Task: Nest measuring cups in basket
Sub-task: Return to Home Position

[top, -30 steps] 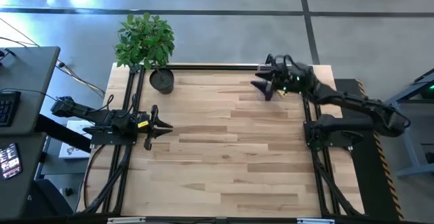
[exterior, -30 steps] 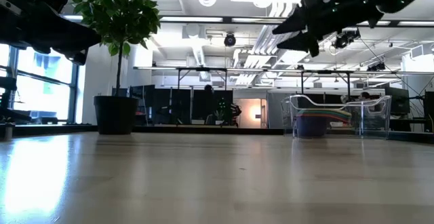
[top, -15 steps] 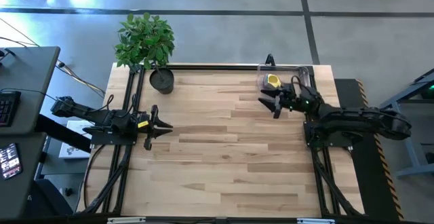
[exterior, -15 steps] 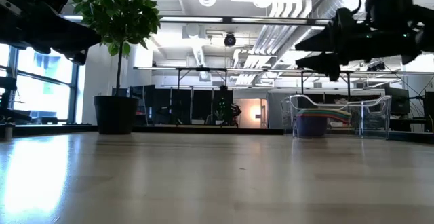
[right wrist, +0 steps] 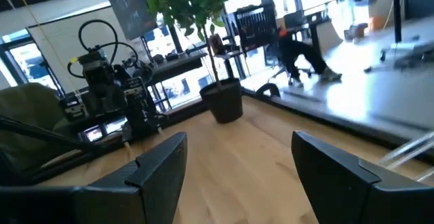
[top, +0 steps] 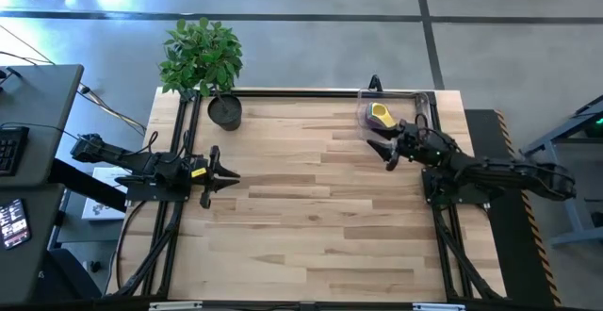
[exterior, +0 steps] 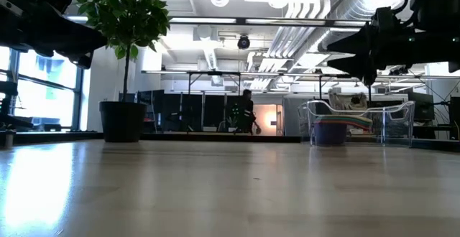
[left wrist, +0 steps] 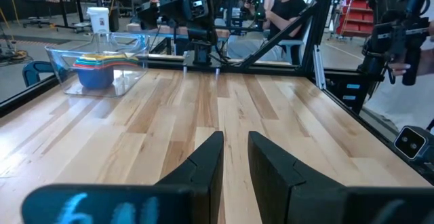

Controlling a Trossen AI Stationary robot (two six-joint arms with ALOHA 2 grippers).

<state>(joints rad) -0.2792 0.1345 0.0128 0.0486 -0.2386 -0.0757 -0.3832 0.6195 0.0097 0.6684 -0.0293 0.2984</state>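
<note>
Sitting in: basket (top: pixel 396 113), far right corner of the table (top: pixel 311 207), measuring cups (top: pixel 380 115) stacked inside (yellow on top)
Right gripper (top: pixel 386 149): fingers wide apart, holding nothing, just in front of the basket
Left gripper (top: pixel 226 176): parked at the left edge, fingers a small gap apart
Plant pot (top: pixel 225 112): far left corner
Writing: blurry blue glowing marks in the left wrist view, can't read them

One basket (top: pixel 405 98), one plant (top: pixel 202 55) (potted), two arms.
</note>
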